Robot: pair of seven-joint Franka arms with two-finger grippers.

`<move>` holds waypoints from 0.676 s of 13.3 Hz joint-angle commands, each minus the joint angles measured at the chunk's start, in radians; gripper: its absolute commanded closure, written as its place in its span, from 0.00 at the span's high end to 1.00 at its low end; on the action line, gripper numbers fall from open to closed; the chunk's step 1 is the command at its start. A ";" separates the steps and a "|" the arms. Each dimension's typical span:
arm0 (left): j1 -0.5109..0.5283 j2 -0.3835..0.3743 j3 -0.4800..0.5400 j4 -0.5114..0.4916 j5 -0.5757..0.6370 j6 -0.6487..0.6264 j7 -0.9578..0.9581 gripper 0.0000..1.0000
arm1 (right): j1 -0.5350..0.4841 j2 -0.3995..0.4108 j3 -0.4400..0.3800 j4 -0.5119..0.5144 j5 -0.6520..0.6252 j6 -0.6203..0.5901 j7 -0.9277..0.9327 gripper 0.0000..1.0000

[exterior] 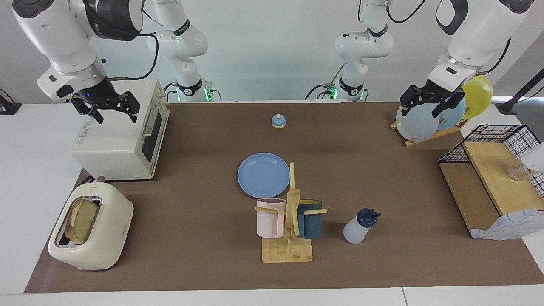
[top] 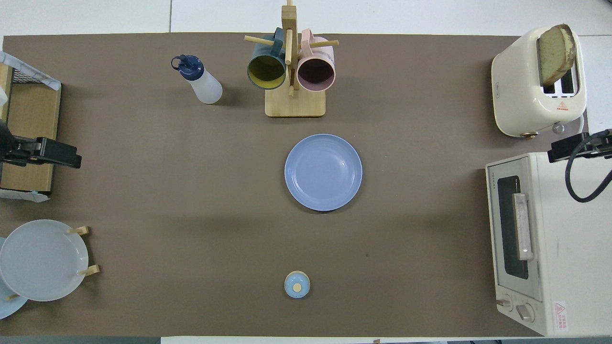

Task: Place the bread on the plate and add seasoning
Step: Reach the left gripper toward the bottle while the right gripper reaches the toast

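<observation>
The bread (exterior: pixel 81 219) (top: pixel 553 52) stands upright in a slot of the cream toaster (exterior: pixel 106 238), toward the right arm's end of the table. The blue plate (exterior: pixel 263 175) (top: pixel 323 172) lies flat and bare on the middle of the brown mat. The seasoning (exterior: pixel 359 227) (top: pixel 203 82), a whitish bottle with a navy cap, stands farther from the robots than the plate, toward the left arm's end. My right gripper (exterior: pixel 115 114) hangs open over the toaster oven. My left gripper (exterior: pixel 420 108) hangs open near the wire shelf. Neither holds anything.
A white toaster oven (exterior: pixel 114 144) sits nearer to the robots than the toaster. A wooden mug tree (exterior: pixel 291 238) with a pink and a teal mug stands beside the seasoning. A small bell (exterior: pixel 278 121), a plate rack (exterior: pixel 431 135) and a wire shelf (exterior: pixel 493 182) are also present.
</observation>
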 commanded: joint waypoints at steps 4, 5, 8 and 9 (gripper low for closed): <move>0.023 -0.023 -0.003 -0.022 -0.008 -0.003 -0.003 1.00 | -0.001 -0.011 -0.004 -0.008 0.025 0.017 0.015 1.00; 0.023 -0.025 -0.004 -0.023 -0.002 -0.015 -0.004 1.00 | -0.001 -0.011 -0.004 -0.007 0.025 0.025 0.014 1.00; 0.028 -0.028 -0.004 -0.023 0.013 -0.021 -0.004 1.00 | -0.003 -0.010 -0.004 -0.010 0.025 0.065 0.017 1.00; 0.026 -0.026 -0.004 -0.024 0.013 -0.017 -0.015 1.00 | -0.005 -0.008 -0.004 -0.010 0.025 0.092 0.016 1.00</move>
